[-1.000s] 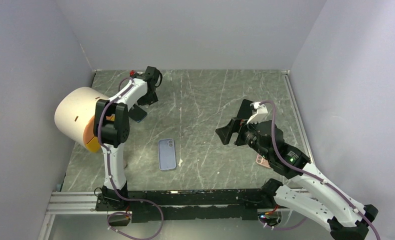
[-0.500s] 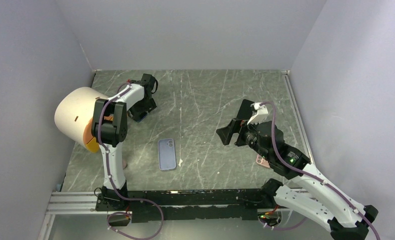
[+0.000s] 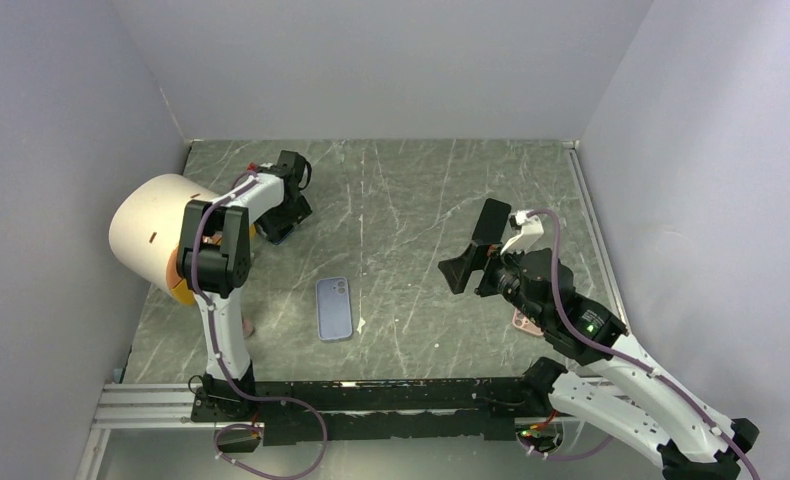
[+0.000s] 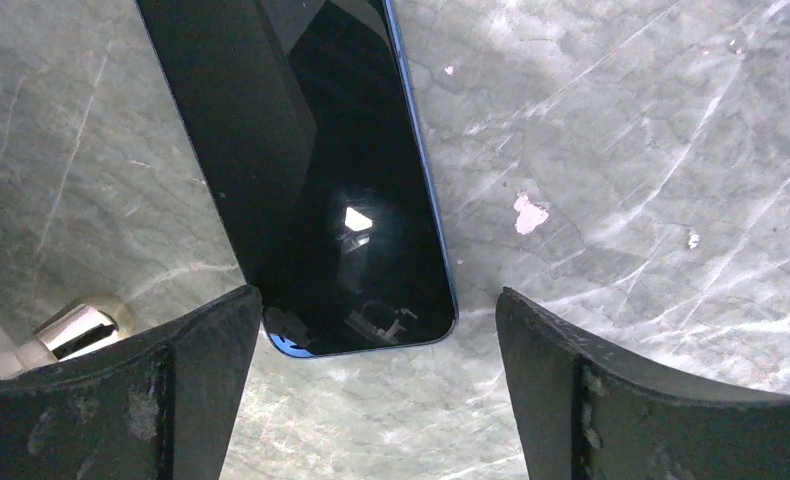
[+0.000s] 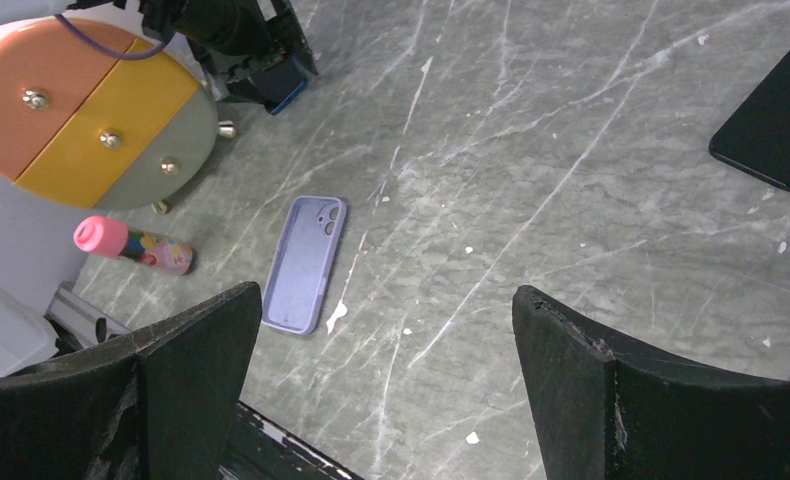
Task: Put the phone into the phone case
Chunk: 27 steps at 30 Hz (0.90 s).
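Note:
The phone, black screen up with a blue rim, lies on the grey marble table by the drum-shaped drawer unit. It also shows in the top view and the right wrist view. My left gripper is open and empty, low over the phone's near end, with one finger on each side; it shows in the top view too. The lavender phone case lies open side up mid-table, also in the right wrist view. My right gripper is open and empty, high above the table.
A white drum-shaped drawer unit with an orange, yellow and grey front stands at the left. A pink bottle stands before it. A black flat slab lies to the right. A pink item lies under the right arm.
My left gripper has come down and slightly left, closer over the phone. My right gripper has shifted slightly right. The phone and case have not moved.

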### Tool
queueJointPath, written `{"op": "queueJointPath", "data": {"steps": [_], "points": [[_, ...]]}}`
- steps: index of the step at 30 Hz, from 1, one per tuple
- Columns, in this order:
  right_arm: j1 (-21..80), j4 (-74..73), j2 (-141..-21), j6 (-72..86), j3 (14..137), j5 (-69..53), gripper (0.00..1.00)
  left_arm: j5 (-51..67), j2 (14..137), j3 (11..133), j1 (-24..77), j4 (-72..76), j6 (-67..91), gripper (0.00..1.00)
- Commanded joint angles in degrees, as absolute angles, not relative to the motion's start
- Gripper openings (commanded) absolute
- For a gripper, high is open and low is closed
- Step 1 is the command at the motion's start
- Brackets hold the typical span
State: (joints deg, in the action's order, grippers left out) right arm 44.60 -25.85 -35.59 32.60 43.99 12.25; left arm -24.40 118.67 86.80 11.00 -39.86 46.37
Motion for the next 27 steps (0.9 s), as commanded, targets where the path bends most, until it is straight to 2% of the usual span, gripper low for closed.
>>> {"op": "queueJointPath", "data": {"steps": [1,6,11,23,27], "points": [[44.6,-25.6,-35.4,32.8,43.5,13.9,0.99,-19.9,118.7,83.3,11.0,-37.4,46.9,0.89],[44.6,-26.3,-35.9,32.5,43.7,14.4,0.99,-16.3,119.4,83.1,11.0,-36.2,46.0,0.86],[44.6,-25.9,-35.1,32.9,42.5,15.0,0.99,-13.1,120.3,83.8,11.1,-35.4,45.3,0.78],[44.6,-26.5,-35.7,32.4,42.6,16.5,0.99,-8.5,122.0,85.3,14.8,-34.3,42.9,0.75],[44.6,-26.9,-35.5,32.8,42.5,16.1,0.99,-11.2,121.4,86.7,16.1,-36.7,43.6,0.77]]}}
